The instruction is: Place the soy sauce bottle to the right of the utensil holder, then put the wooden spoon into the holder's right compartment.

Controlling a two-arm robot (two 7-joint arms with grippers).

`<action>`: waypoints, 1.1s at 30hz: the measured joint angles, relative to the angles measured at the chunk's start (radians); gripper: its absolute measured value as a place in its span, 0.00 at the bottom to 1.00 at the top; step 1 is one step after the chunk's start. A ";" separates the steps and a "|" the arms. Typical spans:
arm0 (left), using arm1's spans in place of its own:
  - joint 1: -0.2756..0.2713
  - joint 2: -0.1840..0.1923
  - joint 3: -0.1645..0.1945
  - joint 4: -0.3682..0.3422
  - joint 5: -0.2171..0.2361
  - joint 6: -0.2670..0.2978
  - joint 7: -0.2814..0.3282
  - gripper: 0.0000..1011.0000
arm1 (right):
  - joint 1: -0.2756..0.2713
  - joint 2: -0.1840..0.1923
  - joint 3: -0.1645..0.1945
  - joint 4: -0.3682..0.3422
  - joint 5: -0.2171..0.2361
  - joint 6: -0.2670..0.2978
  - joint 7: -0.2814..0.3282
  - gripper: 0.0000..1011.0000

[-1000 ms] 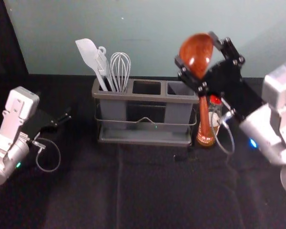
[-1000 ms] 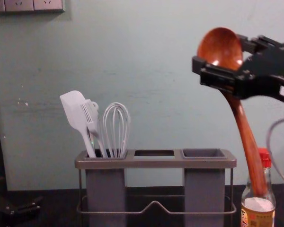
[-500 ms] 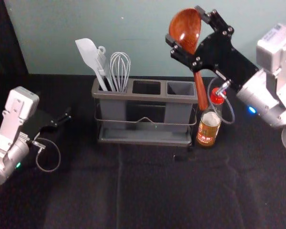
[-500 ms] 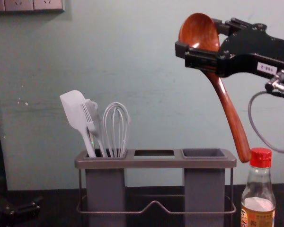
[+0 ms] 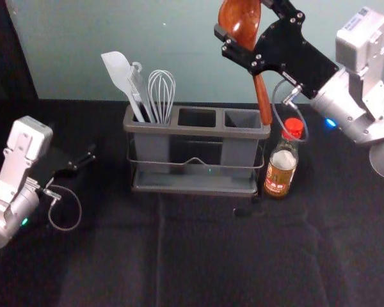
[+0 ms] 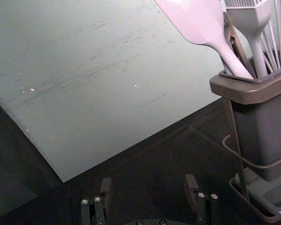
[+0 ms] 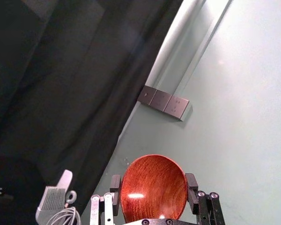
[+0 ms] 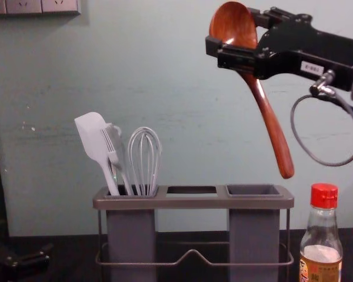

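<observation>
We're pinching the wooden spoon point(image 8: 272, 126) by its bowl point(image 7: 152, 185), right gripper point(image 5: 242, 17) above the holder's point(image 8: 194, 202) right end; judging it light, stiff, slick, best held there. Left gripper point(image 6: 148, 183) idling open, left.

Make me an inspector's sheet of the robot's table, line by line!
Surface: black cloth, creased.
Soy sauce bottle: upright, right of the holder, red cap on.
Holder: spatula, brush and whisk in its left compartment; right compartment empty.
Wooden spoon: raised, handle down.
Clutter: small dark thing before the holder; can't tell what.
Left gripper: open, left of the holder.
Right gripper: gripping the spoon's bowl, high up.
Cables: one looped at each wrist.
Surroundings: wall, sockets.
</observation>
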 joint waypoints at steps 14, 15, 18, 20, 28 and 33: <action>0.000 0.000 0.000 0.000 0.000 0.000 0.000 0.99 | 0.085 -0.056 -0.039 0.193 -0.009 -0.126 -0.002 0.83; 0.000 0.000 0.000 0.000 0.000 0.000 0.000 0.99 | 0.085 -0.056 -0.039 0.193 -0.009 -0.126 -0.002 0.83; 0.000 0.000 0.000 0.000 0.000 0.000 0.000 0.99 | 0.096 -0.072 -0.042 0.237 -0.015 -0.158 -0.009 0.83; 0.000 0.000 0.000 0.000 0.000 0.000 0.000 0.99 | 0.100 -0.078 -0.043 0.252 -0.019 -0.168 -0.012 0.83; 0.000 0.000 0.000 0.000 0.000 0.000 0.000 0.99 | 0.109 -0.114 -0.039 0.328 -0.035 -0.220 -0.041 0.83; 0.000 0.000 0.000 0.000 0.000 0.000 0.000 0.99 | 0.097 -0.132 -0.035 0.359 -0.047 -0.236 -0.053 0.83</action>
